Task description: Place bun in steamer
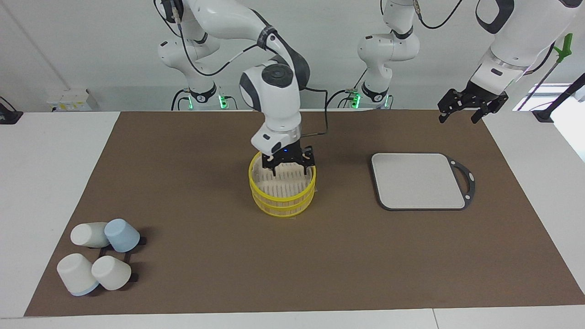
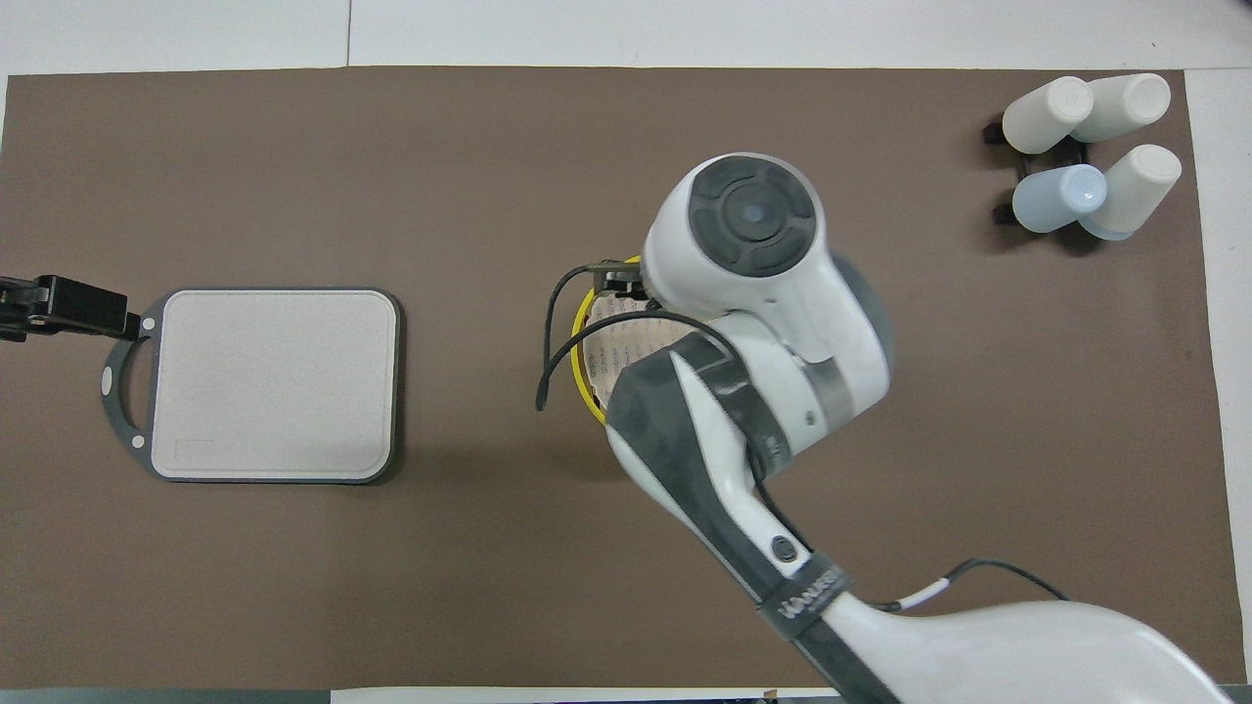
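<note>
The steamer is a round two-tier basket with yellow rims, standing mid-table on the brown mat. In the overhead view only a sliver of its rim shows under the right arm. My right gripper is above the top tier, its fingers spread apart over the slatted floor. The bun does not show in either view; I see only slats between the fingers. My left gripper hangs open and empty in the air over the mat's edge at the left arm's end, where that arm waits.
A grey rectangular board with a dark rim and handle lies beside the steamer toward the left arm's end; it also shows in the overhead view. Several white and pale-blue cups lie on a black rack at the right arm's end, farther from the robots.
</note>
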Robot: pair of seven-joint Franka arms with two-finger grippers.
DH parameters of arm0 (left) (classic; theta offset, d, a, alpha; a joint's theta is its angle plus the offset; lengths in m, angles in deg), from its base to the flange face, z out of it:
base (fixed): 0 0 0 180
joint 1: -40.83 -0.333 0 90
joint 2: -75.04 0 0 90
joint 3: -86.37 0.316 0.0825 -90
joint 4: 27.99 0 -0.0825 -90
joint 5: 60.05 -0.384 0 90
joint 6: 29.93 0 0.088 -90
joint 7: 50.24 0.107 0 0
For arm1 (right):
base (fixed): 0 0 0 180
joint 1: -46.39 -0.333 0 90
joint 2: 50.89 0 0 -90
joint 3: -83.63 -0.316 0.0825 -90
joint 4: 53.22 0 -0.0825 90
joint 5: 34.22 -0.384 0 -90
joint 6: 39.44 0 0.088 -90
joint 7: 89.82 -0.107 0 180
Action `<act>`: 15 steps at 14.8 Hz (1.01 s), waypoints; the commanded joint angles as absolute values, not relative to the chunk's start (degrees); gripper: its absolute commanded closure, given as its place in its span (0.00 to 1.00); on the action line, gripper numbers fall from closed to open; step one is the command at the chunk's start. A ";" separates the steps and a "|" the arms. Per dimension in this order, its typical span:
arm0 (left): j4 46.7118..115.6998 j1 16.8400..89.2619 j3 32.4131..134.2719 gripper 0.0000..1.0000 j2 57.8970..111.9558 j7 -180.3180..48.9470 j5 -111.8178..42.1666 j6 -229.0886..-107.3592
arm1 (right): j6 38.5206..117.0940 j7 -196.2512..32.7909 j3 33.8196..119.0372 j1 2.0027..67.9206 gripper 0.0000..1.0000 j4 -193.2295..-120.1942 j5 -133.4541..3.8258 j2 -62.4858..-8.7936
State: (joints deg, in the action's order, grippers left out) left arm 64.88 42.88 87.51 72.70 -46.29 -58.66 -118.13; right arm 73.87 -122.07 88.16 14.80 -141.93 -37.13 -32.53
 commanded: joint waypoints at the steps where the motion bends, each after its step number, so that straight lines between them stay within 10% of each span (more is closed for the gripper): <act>1: 66.67 43.56 87.95 0.00 71.00 -45.58 -58.91 -118.08 | 64.58 -114.91 87.41 23.76 0.00 -143.49 -37.13 -38.92; 7: 66.67 43.47 88.04 0.00 71.00 -45.58 -58.91 -118.17 | 50.58 -96.32 87.41 38.03 0.00 -145.06 -37.57 -45.61; 15: 66.67 43.56 87.95 0.00 71.00 -45.58 -58.91 -118.35 | 51.79 -96.32 87.50 37.77 0.00 -151.21 -35.11 -52.47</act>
